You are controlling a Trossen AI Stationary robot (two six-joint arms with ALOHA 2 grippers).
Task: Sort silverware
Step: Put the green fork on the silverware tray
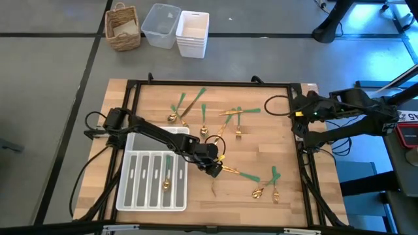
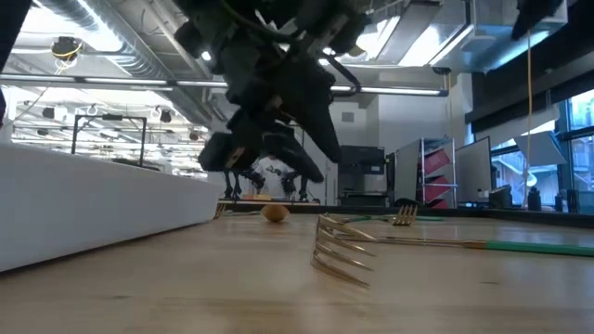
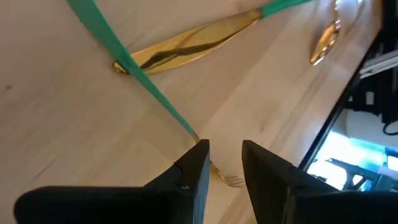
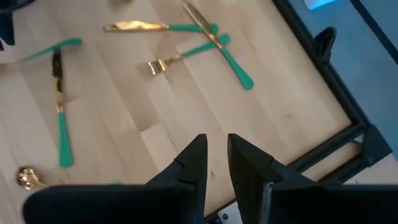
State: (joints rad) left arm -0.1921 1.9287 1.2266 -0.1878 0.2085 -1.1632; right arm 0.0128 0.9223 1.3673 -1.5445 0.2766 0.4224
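while reaching low mid-table, left end effector (image 1: 214, 168) straddles a fork (image 3: 225, 179), fingers parted, not clenched.

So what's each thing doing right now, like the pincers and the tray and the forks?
Left pincer: low over the table beside the tray, fingers apart, straddling a fork.
Right pincer: moving at the table's right edge, fingers slightly apart, empty.
White tray: flat on the table, one gold-headed piece inside.
Other silverware: lying scattered on the wood, unsorted.
Clear bin: off the table, open.
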